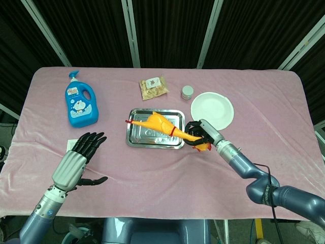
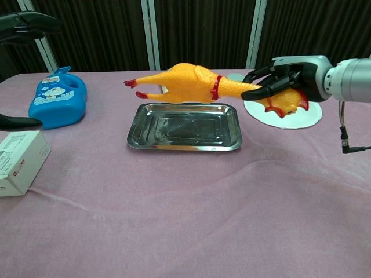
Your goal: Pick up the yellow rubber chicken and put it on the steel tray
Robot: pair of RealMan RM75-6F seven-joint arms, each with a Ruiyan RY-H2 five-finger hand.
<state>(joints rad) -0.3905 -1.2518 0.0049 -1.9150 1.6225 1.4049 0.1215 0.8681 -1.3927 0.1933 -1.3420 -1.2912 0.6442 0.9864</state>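
The right hand [image 2: 282, 86] grips the yellow rubber chicken [image 2: 194, 83] by its head end, holding it level in the air above the rectangular steel tray [image 2: 184, 143], not touching it. The left hand [image 1: 76, 163] hangs with fingers spread and empty over the pink-clothed worktop [image 1: 152, 168], near a white carton [image 2: 18, 160].

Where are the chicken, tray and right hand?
chicken [image 2: 188, 83]: chest view, on its body.
tray [image 2: 184, 144]: chest view, on its near rim.
right hand [image 2: 288, 78]: chest view, on its back.
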